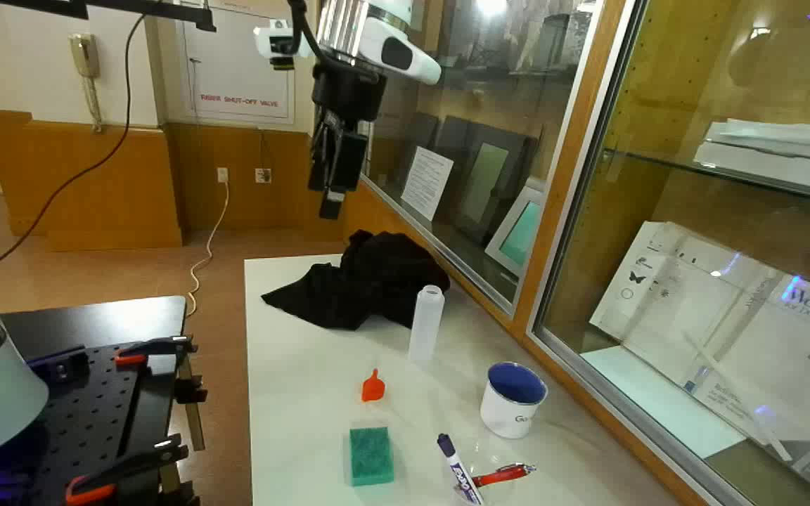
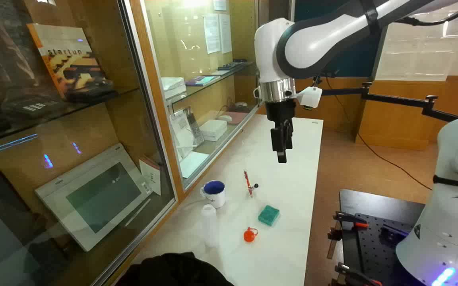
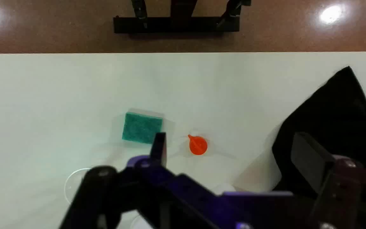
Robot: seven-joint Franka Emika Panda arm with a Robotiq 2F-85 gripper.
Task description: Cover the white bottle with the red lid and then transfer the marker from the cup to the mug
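Status, by my judgement: neither capping nor transfer is done; both remain. Left to right, as in an exterior view: black cloth (image 1: 377, 281), crumpled, matte; my pincer (image 3: 231, 148), above the bench (image 1: 292, 407), spread wide, gripping nothing; sponge (image 1: 371, 457), green, rough-faced block; red lid (image 1: 373, 388), plastic-looking, rounded with a stalk, loose on the bench; white bottle (image 1: 426, 323), smooth slim cylinder, upright, mouth bare; marker (image 1: 458, 465), white-barrelled, dark-capped, leaning in the clear cup (image 3: 67, 181), red pen (image 1: 503, 474) beside it; mug (image 1: 505, 414), smooth white wall, blue interior, holding no marker.
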